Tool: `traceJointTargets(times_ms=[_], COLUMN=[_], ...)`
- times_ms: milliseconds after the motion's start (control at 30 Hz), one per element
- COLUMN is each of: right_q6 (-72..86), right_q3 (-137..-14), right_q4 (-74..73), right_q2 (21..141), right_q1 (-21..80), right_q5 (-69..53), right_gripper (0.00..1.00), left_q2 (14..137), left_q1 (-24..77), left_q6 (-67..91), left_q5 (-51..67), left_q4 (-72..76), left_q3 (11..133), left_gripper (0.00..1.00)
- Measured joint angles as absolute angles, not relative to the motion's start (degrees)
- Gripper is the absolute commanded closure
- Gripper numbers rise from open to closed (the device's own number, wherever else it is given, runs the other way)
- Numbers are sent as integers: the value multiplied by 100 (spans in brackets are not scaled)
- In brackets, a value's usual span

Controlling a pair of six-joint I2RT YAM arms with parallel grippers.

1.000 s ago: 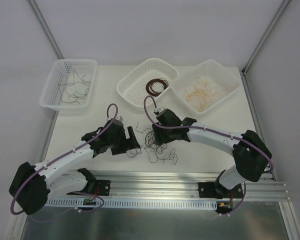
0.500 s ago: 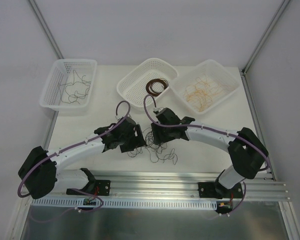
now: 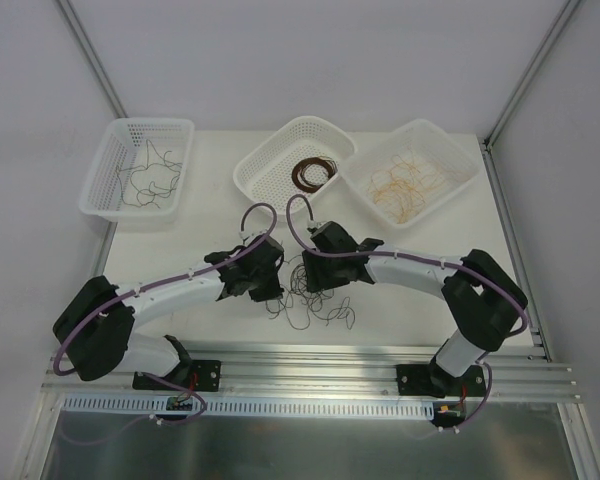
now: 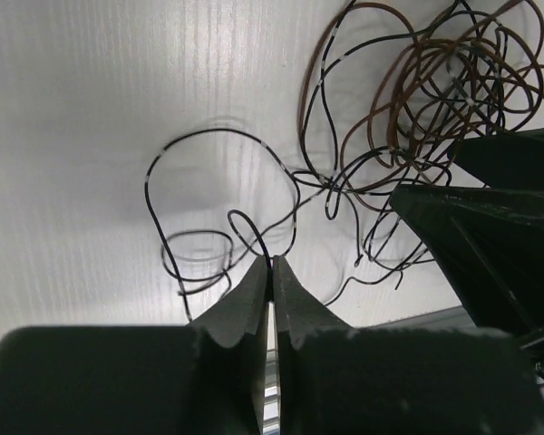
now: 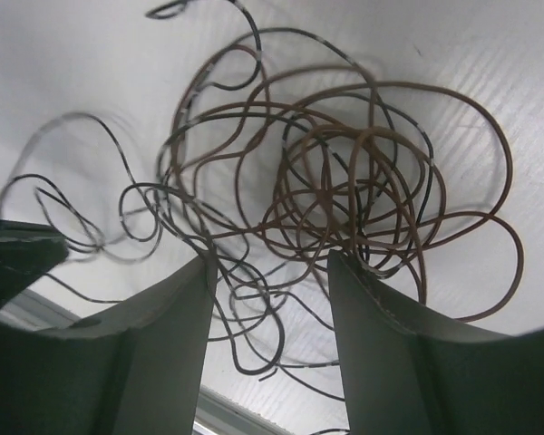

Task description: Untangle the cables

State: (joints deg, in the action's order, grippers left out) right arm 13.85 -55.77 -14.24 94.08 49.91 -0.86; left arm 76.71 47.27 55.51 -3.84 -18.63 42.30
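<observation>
- Over the past second the left arm [image 3: 170, 295] has swung in toward the centre. This brings the left gripper [image 4: 270, 265] to the left edge of the cables [image 3: 315, 300]; the right arm [image 3: 410, 268] has barely shifted.
- The left gripper's jaws are pressed together, with a black strand [image 4: 208, 136] pinched at their tips.
- The right gripper [image 5: 267, 267] stands wide over the same heap, and loose wire lies in the gap between its fingers.
- The cables lie in a loose knot on the table [image 3: 180, 250], between the two grippers and just ahead of the rail [image 3: 330, 360].
- Thin black wire curls outward in open loops, while dark brown loops [image 5: 372, 181] are bunched in overlapping rings at the knot's core.
- Three white mesh baskets line the far edge. The left basket [image 3: 98, 190] holds black wire, the middle basket [image 3: 255, 165] a dark brown coil [image 3: 313, 172], and the right basket [image 3: 450, 135] tan-orange wire [image 3: 405, 185].
- The tabletop is white with a faint ribbed grain, enclosed by pale walls and slanted metal posts [image 3: 90, 55].
</observation>
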Motion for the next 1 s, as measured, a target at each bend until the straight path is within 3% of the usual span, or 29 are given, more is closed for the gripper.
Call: traceJointTargets(times_ms=[200, 400, 700, 867, 1000], right_q6=[1579, 1741, 1841, 1868, 1857], right_q3=[-5229, -4851, -4134, -3898, -3752], right_q4=[-1267, -926, -840, -937, -1151], right_q2=[9424, 9168, 8466, 8162, 7900], right_q1=[4716, 4305, 3614, 3301, 3044], right_q5=[-115, -185, -250, -294, -311], right_gripper=[45, 45, 42, 40, 32], left_q2=[7404, 6250, 4976, 4945, 5105], left_q1=[4727, 4593, 2724, 2056, 1737], left_q6=[5192, 4639, 3336, 2650, 2206], left_q5=[-709, -1446, -1870, -2047, -2191], left_q4=[-1885, -2215, -3144, -3629, -3903], left_q3=[4233, 4318, 5308, 6219, 6938], left_gripper=[100, 100, 100, 100, 100])
